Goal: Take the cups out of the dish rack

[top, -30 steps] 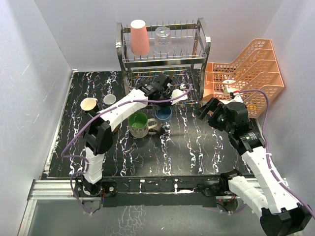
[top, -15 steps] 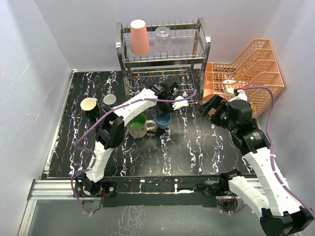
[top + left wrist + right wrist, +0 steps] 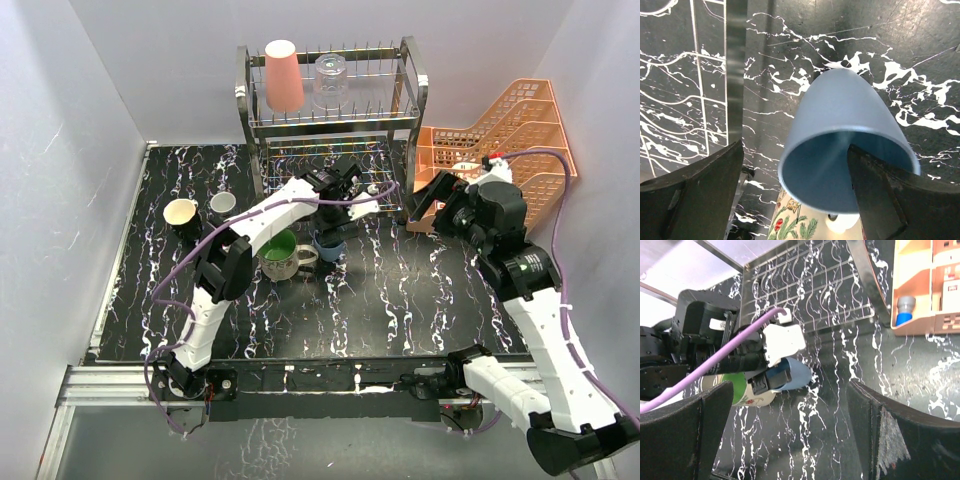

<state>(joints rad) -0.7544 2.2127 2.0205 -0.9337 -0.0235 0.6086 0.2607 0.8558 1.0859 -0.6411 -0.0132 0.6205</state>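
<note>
Two cups, the salmon-pink tumbler (image 3: 283, 75) and the clear glass (image 3: 330, 82), stood on the dish rack (image 3: 410, 95) beyond the left gripper (image 3: 795, 150). Its jaws were spread loosely around the light-blue tumbler (image 3: 845, 110), so the set-down looked nearly finished. Next it would need to lift clear and reach up for those two.

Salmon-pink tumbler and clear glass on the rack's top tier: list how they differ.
The salmon-pink tumbler is opaque and coloured; the clear glass is see-through. The tumbler stands taller than the glass. The tumbler sits to the left, the glass to its right. Both stand side by side on the top tier of the dish rack.
</note>
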